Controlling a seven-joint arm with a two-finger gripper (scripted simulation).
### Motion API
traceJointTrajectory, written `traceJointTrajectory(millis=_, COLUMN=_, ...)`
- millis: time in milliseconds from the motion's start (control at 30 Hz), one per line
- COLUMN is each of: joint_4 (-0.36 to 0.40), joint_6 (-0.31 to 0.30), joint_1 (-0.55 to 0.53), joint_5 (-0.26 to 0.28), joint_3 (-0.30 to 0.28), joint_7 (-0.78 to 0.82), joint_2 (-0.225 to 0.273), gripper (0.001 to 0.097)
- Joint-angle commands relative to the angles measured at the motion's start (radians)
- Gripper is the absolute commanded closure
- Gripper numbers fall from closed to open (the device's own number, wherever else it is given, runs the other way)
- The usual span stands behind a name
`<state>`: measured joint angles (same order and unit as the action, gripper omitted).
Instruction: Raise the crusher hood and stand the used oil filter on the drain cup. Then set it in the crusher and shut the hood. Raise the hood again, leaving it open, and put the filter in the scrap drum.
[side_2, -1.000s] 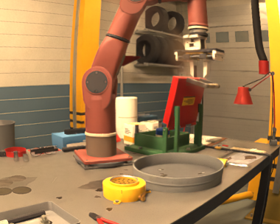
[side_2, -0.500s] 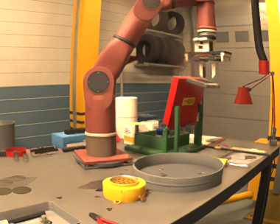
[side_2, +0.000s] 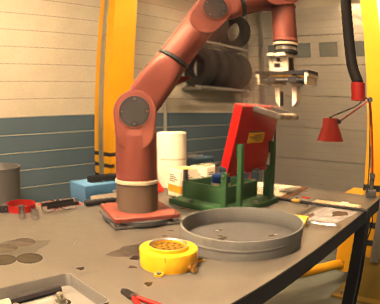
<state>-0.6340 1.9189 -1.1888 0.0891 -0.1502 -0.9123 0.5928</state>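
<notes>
The red crusher hood (side_2: 249, 138) stands raised and tilted back on its green frame (side_2: 225, 192), its grey handle (side_2: 280, 114) sticking out at the top right. My gripper (side_2: 287, 98) hangs just above that handle, partly open and holding nothing. The yellow drain cup stands on the bench near the front edge, its perforated end facing up. It sits left of the wide grey round tray (side_2: 243, 231).
A grey cylinder (side_2: 9, 181) stands at the far left of the bench. A white canister (side_2: 171, 152) and a small box (side_2: 186, 178) sit behind the crusher. A red lamp (side_2: 330, 129) hangs at the right, and tools lie by the right edge.
</notes>
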Motion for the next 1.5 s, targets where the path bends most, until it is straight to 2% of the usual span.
traceJointTrajectory(millis=0, joint_4=0.001, joint_6=0.0, joint_1=0.0, joint_5=0.0, joint_3=0.0, joint_7=0.0, joint_2=-0.001, gripper=0.0558)
traceJointTrajectory(millis=400, joint_4=0.003, joint_6=0.001, joint_1=-0.001, joint_5=0.0, joint_3=0.0, joint_7=-0.001, joint_2=0.0, gripper=0.0558)
traceJointTrajectory(millis=600, joint_4=-0.132, joint_6=-0.109, joint_1=0.009, joint_5=-0.004, joint_3=-0.003, joint_7=-0.006, joint_2=-0.023, gripper=0.0558)
traceJointTrajectory(millis=1067, joint_4=-0.149, joint_6=-0.125, joint_1=0.01, joint_5=-0.004, joint_3=-0.004, joint_7=-0.007, joint_2=-0.026, gripper=0.0558)
traceJointTrajectory(millis=1467, joint_4=-0.199, joint_6=-0.168, joint_1=0.013, joint_5=-0.005, joint_3=-0.005, joint_7=-0.009, joint_2=-0.032, gripper=0.0558)
